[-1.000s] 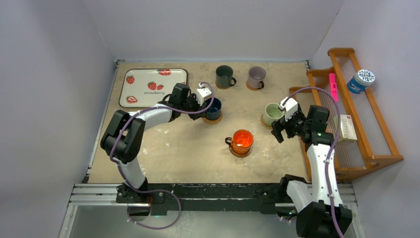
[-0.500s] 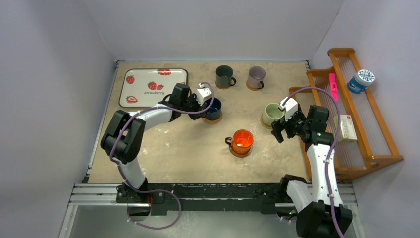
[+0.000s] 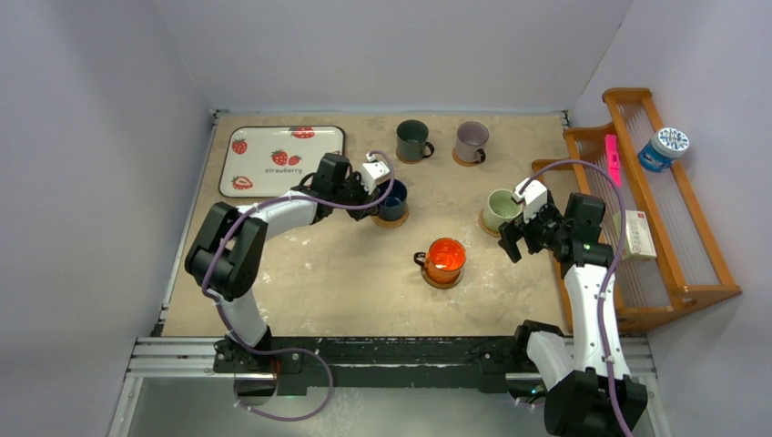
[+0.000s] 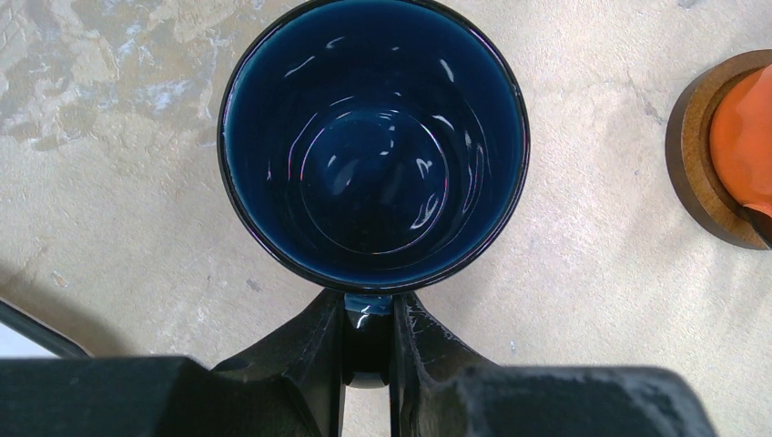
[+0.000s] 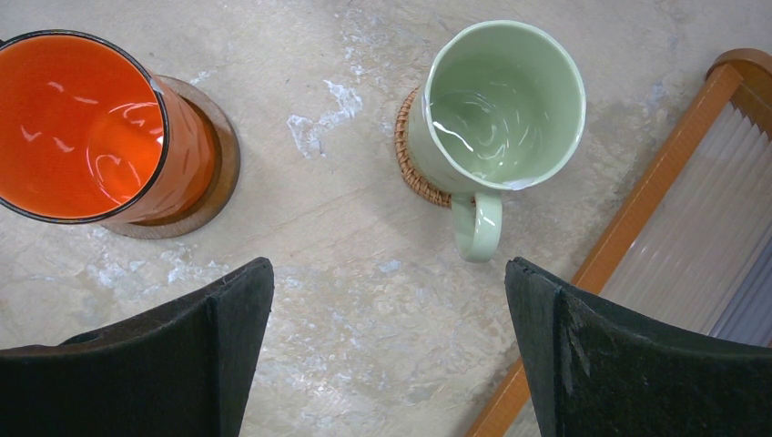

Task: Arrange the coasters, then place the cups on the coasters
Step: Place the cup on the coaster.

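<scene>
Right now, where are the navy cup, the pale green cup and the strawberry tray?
navy cup (image 4: pixel 373 182): left wrist view, inside bottom.
pale green cup (image 5: pixel 496 109): right wrist view, inside bottom.
strawberry tray (image 3: pixel 264 137): top external view, bare white surface.

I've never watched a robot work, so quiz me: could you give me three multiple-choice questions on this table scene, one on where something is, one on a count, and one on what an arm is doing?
1. Where on the table does the strawberry tray lie?
A. far left corner
B. near right corner
C. centre

2. How many mugs stand on the table?
A. three
B. five
C. seven

3. What are the left arm's jaws doing?
A. hanging wide open over the tray
B. shut on the navy mug's handle
C. gripping the tray's rim

Answers:
1 A, the tray sits by the far left walls.
2 B, dark green, mauve, pale green, orange and navy.
3 B, the left wrist view shows them pinching the handle.
</scene>
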Robot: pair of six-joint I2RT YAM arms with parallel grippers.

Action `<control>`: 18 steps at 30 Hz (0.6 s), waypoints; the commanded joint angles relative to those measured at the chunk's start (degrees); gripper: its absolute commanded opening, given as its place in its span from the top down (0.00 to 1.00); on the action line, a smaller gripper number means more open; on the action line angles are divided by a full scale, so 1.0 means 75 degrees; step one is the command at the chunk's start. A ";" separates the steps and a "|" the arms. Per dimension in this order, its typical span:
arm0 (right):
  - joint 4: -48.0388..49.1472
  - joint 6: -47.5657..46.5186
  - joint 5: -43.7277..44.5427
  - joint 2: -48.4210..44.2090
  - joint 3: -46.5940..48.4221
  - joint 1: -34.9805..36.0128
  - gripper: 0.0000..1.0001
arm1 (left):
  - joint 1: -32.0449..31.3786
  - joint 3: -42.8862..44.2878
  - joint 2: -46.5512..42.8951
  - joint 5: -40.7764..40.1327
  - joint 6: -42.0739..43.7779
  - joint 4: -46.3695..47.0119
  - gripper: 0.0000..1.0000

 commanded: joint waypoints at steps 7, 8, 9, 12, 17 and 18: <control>0.0027 -0.0102 -0.0101 -0.0067 -0.0036 -0.0014 0.01 | -0.0023 0.0236 -0.0188 -0.0147 0.0088 0.0104 1.00; 0.0028 -0.0102 -0.0093 -0.0059 -0.0036 -0.0017 0.01 | -0.0023 0.0237 -0.0191 -0.0149 0.0085 0.0102 1.00; 0.0020 -0.0105 -0.0093 -0.0067 -0.0036 -0.0013 0.01 | -0.0017 0.0246 -0.0185 -0.0149 0.0098 0.0086 1.00; 0.0019 -0.0102 -0.0101 -0.0064 -0.0045 -0.0022 0.01 | -0.0023 0.0249 -0.0198 -0.0136 0.0109 0.0044 1.00; 0.0025 -0.0102 -0.0103 -0.0059 -0.0045 -0.0021 0.01 | -0.0023 0.0249 -0.0225 -0.0129 0.0111 0.0000 1.00; 0.0025 -0.0102 -0.0100 -0.0064 -0.0047 -0.0019 0.01 | -0.0023 0.0249 -0.0239 -0.0135 0.0111 -0.0009 1.00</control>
